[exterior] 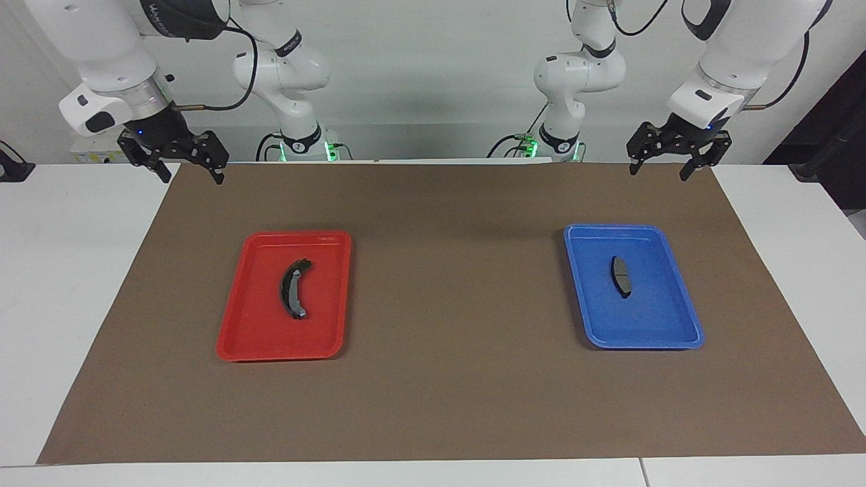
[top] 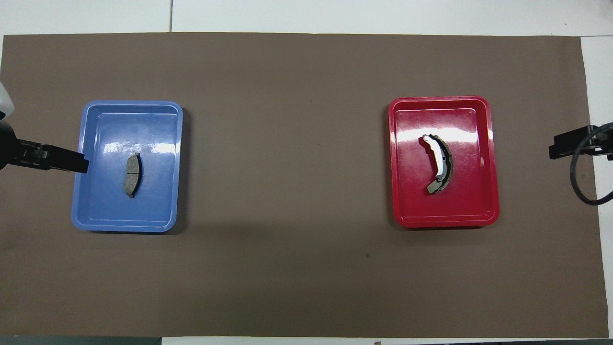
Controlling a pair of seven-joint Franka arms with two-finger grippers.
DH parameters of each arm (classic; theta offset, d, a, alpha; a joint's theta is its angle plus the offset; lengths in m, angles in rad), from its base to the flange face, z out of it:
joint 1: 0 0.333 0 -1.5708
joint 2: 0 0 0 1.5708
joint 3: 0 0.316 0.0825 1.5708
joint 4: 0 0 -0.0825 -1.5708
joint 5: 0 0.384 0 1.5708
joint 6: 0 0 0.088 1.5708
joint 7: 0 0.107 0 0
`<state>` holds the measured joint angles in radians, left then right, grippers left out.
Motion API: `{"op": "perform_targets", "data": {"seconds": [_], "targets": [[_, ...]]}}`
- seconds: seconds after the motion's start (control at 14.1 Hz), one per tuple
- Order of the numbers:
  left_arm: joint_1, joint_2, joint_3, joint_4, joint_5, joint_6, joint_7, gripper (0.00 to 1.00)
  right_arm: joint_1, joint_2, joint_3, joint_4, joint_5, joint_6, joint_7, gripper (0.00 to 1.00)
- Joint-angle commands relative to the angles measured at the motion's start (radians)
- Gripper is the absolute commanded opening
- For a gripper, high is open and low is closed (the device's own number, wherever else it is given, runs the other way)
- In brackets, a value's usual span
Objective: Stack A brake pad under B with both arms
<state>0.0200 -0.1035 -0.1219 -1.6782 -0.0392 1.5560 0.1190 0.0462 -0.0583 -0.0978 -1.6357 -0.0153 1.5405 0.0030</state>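
The A brake pad [exterior: 620,276], short, flat and dark grey, lies in the blue tray [exterior: 666,335] toward the left arm's end of the table; it also shows in the overhead view [top: 132,175]. B [exterior: 294,289], the long black crescent with a light-grey strip, lies in the red tray [exterior: 250,338] toward the right arm's end; it also shows in the overhead view [top: 439,164]. My left gripper [exterior: 659,170] hangs open and empty above the mat's end by the blue tray. My right gripper [exterior: 192,177] hangs open and empty above the opposite end, by the red tray.
A brown mat [exterior: 446,379] covers the table between the two trays. In the overhead view one finger [top: 57,160] of the left gripper reaches to the blue tray's rim [top: 79,191], and the right gripper's fingers [top: 570,146] show beside the red tray [top: 493,191].
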Motion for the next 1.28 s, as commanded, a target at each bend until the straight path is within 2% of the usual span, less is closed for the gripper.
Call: {"op": "perform_targets", "data": {"seconds": [0.0, 0.5, 0.64, 0.92, 1.21], "targets": [[0.012, -0.005, -0.007, -0.008, 0.013, -0.014, -0.009, 1.0, -0.005, 0.005, 0.003, 0.01, 0.005, -0.005, -0.031, 0.99], [0.012, -0.004, -0.01, -0.011, 0.013, -0.007, -0.01, 1.0, 0.0, -0.003, 0.004, -0.007, 0.003, -0.003, -0.035, 0.99], [0.012, -0.004, -0.005, -0.069, 0.013, 0.03, -0.009, 1.0, 0.018, -0.003, 0.006, -0.007, 0.003, -0.005, -0.055, 0.99], [0.014, -0.007, 0.024, -0.263, 0.015, 0.247, 0.002, 0.99, 0.024, -0.006, 0.007, -0.035, 0.005, 0.036, -0.066, 0.99], [0.015, 0.013, 0.044, -0.455, 0.015, 0.527, 0.027, 0.97, 0.029, -0.02, 0.01, -0.076, 0.005, 0.072, -0.061, 0.99]]}}
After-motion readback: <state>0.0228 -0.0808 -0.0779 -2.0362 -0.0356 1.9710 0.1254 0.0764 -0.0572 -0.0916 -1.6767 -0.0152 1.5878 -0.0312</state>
